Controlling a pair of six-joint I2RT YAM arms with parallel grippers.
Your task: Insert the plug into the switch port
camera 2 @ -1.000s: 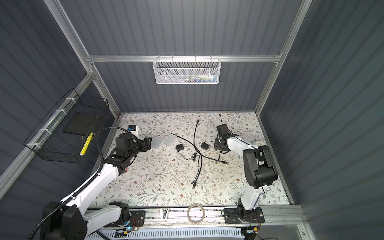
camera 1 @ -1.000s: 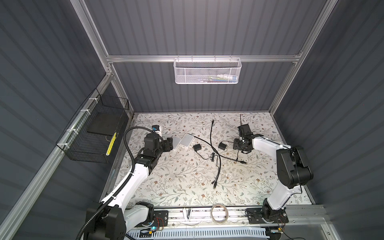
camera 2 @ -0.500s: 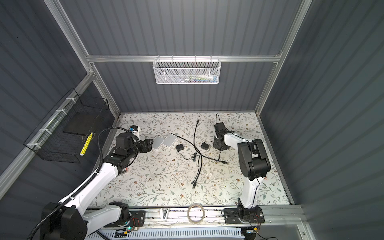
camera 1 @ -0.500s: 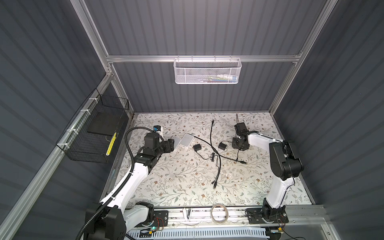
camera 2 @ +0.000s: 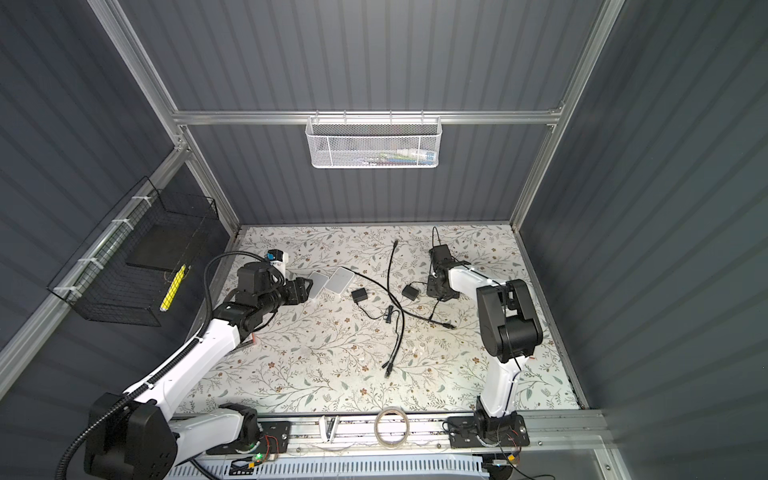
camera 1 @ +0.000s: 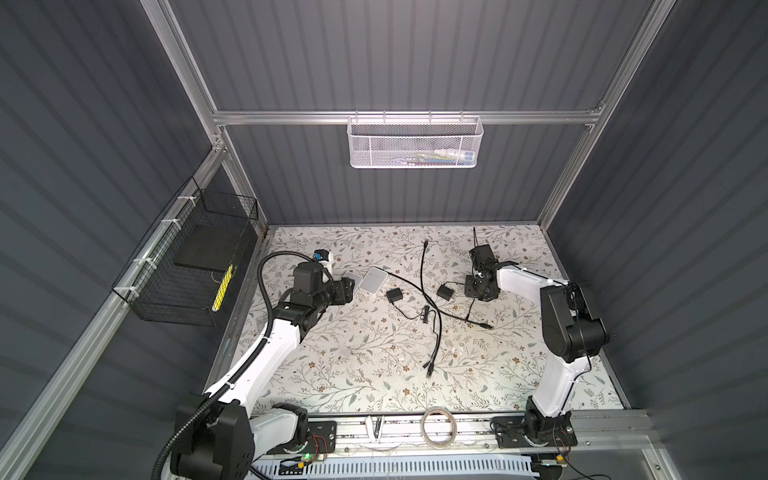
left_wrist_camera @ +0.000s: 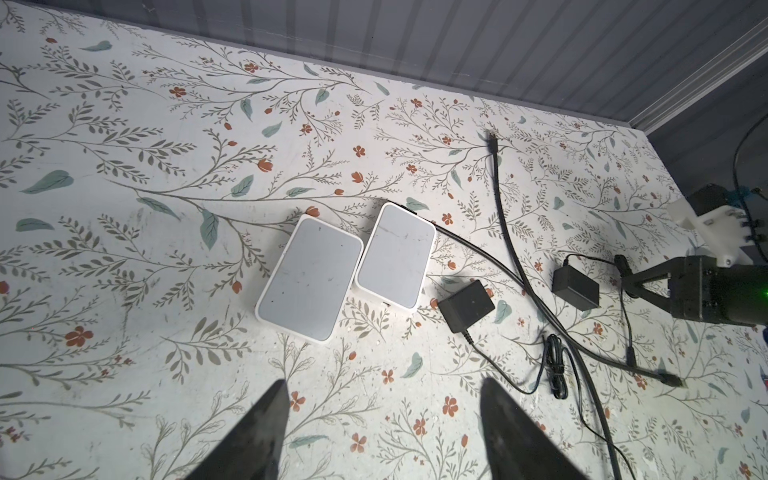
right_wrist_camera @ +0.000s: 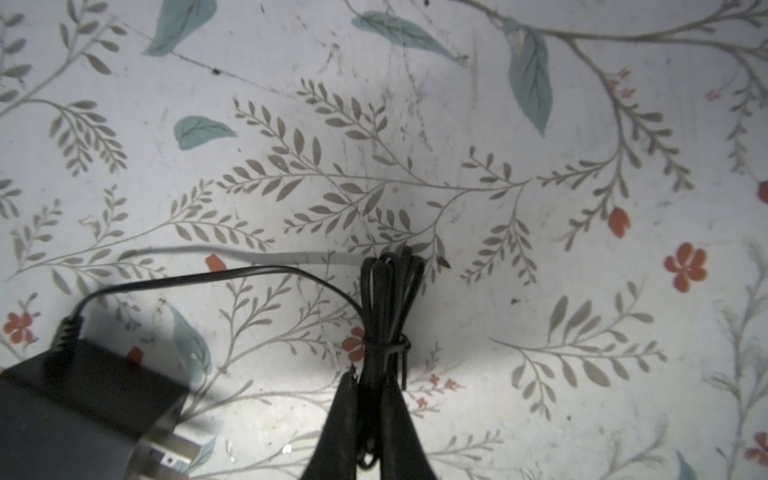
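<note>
Two white switches (left_wrist_camera: 309, 276) (left_wrist_camera: 395, 257) lie side by side at the back left, shown in both top views (camera 1: 374, 280) (camera 2: 340, 279). My left gripper (left_wrist_camera: 382, 386) (camera 1: 349, 286) hovers just in front of them, open and empty. My right gripper (right_wrist_camera: 372, 390) (camera 1: 471, 284) points down, shut on the tied cable bundle (right_wrist_camera: 386, 299) of a black power adapter (right_wrist_camera: 83, 407) (camera 1: 445, 292). A thin lead runs from the bundle to its small plug end (left_wrist_camera: 630, 356) on the table. The switch ports face away and are hidden.
A second black adapter (camera 1: 394, 295) with its own tied bundle (camera 1: 424, 313) lies between the arms. Two thick black cables (camera 1: 422, 270) cross mid-table. A white mesh basket (camera 1: 415, 143) hangs on the back wall, a black wire basket (camera 1: 187, 266) on the left wall. A tape roll (camera 1: 436, 428) sits on the front rail.
The right gripper has moved a little toward the back left and closed its jaws on the cable bundle. The left arm has moved a little to the right and turned its gripper slightly.
</note>
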